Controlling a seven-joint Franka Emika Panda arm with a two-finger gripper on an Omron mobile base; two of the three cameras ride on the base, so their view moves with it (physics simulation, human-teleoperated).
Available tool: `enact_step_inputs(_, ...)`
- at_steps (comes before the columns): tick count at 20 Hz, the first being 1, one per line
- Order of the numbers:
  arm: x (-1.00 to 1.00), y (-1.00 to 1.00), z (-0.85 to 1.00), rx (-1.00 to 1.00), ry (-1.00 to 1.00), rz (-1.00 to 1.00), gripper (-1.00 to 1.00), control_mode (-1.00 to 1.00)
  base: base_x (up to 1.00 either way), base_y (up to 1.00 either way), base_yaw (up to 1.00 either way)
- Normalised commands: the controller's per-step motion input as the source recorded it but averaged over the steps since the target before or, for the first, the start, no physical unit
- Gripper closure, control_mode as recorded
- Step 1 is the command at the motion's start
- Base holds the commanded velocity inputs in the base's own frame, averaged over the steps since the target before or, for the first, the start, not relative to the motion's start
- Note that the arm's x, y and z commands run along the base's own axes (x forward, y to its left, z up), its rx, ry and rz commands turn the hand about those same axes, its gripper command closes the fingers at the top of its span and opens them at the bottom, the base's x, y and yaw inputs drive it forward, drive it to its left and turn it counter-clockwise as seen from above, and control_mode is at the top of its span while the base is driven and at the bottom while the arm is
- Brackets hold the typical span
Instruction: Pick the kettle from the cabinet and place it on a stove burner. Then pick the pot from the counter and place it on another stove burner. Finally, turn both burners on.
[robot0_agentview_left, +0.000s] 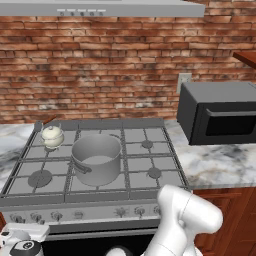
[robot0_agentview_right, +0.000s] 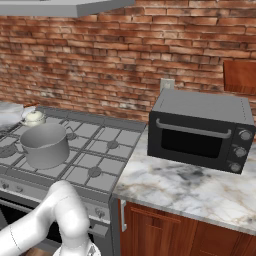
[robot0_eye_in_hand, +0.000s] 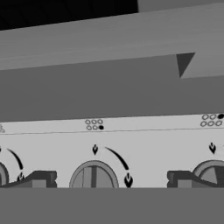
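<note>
The kettle (robot0_agentview_left: 52, 136) and the pot (robot0_agentview_left: 97, 158) both sit on the cooktop (robot0_agentview_left: 150, 135) already, so the step in hand is judged to be turning the burners on. In the hand view the gripper (robot0_eye_in_hand: 111, 180) faces the knob panel with its two dark fingertips (robot0_eye_in_hand: 40, 179) spread wide apart, holding nothing. A round knob (robot0_eye_in_hand: 93, 175) sits directly between them, its ridge upright; another knob (robot0_eye_in_hand: 211, 173) shows just outside the right fingertip.

To do this well, the gripper should move straight forward until the fingers bracket the knob's ridge, close squarely, then twist along the curved arrow printed above the knob. It should also check that this knob serves an occupied burner.

The kettle is small, round and cream-white, on the far left burner; the wide grey brushed-metal pot stands just beside it on the front middle grate.
</note>
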Motion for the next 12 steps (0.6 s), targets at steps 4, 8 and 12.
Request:
enact_step_inputs(4,0.00,0.01,0.00,0.00,-0.05,0.00,-1.00,-1.00,0.00,0.00,0.00)
enact_step_inputs(8,0.00,-0.01,0.00,0.00,-0.05,0.00,-1.00,-1.00,0.00,0.00,0.00)
enact_step_inputs(12,0.00,-0.07,0.00,0.00,-0.03,0.00,-1.00,-1.00,0.00,0.00,0.00)
